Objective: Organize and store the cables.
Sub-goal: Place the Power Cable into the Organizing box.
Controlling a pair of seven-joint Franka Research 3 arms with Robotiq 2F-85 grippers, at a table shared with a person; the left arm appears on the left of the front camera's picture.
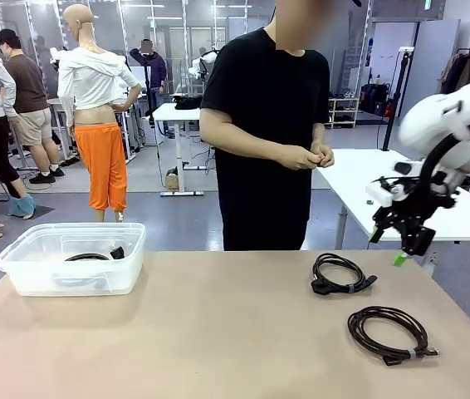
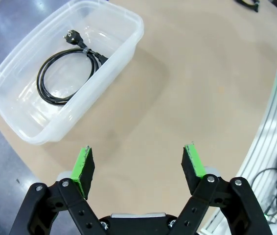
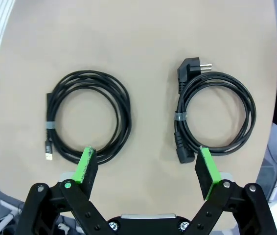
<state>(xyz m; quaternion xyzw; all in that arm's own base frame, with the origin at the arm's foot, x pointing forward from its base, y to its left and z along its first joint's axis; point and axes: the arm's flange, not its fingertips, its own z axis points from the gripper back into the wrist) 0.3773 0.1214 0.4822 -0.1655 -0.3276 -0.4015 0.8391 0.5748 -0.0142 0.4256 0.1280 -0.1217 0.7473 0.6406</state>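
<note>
Cable one (image 2: 39, 81) sits inside the clear plastic bin (image 2: 124, 44) at the bench's far left corner. It's a flat black coil lying on the bin floor, with its round plug up against one end wall and a pale tie around the loops. From the front you can just make it out through the bin (image 1: 19, 278) wall.

Cable two (image 1: 340, 273) and cable three (image 1: 387, 332) are both out on the bare bench (image 1: 218, 332), over on the right half. Cable two is the one closer to the far edge, with the chunky angled power plug and a grey band. Cable three lies nearer the right edge and a bit closer to the robot's side; it has a slim connector end and a pale tie. In the right wrist view, cable two (image 3: 250, 117) and cable three (image 3: 125, 115) lie side by side, near each other but not touching.

The right gripper (image 3: 146, 149) hangs above those two with its jaws spread wide, nothing in them. In the front view the right gripper (image 1: 387, 247) is up in the air over the bench's right edge.

The left gripper (image 2: 138, 147) is also spread open and empty, above bare bench just beside the bin.

A person (image 1: 264, 125) in a black tee stands at the far edge, hands (image 1: 310, 155) together at the waist.
</note>
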